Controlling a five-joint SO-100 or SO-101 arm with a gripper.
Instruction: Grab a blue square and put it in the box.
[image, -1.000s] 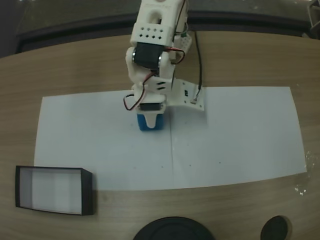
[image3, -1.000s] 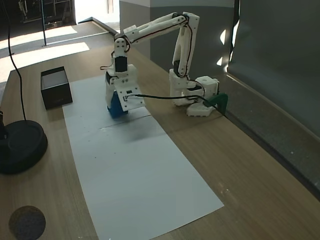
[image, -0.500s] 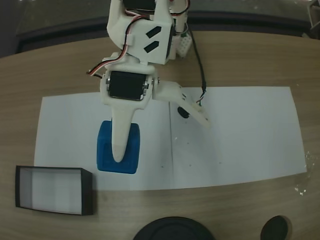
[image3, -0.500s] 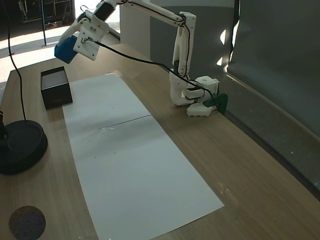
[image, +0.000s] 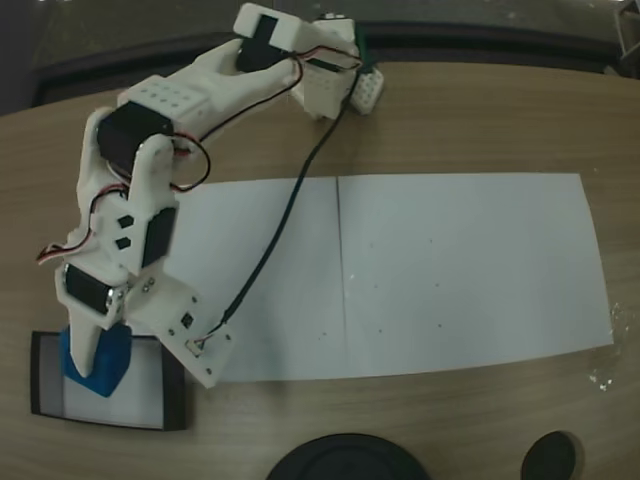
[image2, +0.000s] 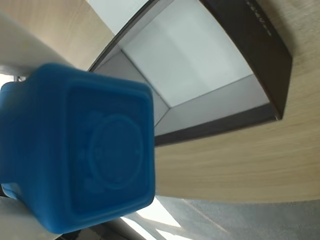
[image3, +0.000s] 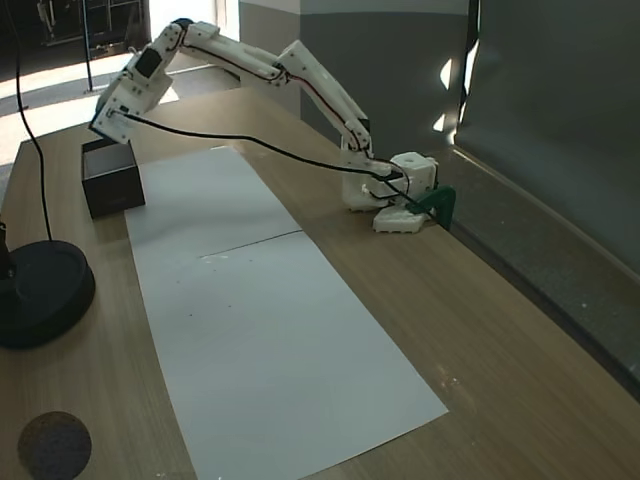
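I've got the arm (image3: 260, 65) stretched out full length so the gripper (image: 92, 352) reaches the box (image: 172, 388) at the table's (image: 480, 120) far corner. Fingers clamped on the blue square (image: 100, 362), held above the box's pale floor, not touching it; height looks right for a drop. White paper sheet (image: 450, 270) over wood, black round base (image3: 40, 290) nearby, sunlit room behind.

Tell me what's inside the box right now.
The box shows only its pale floor; the blue square, held in the claw, hangs above it. The corner beneath the cube is hidden.
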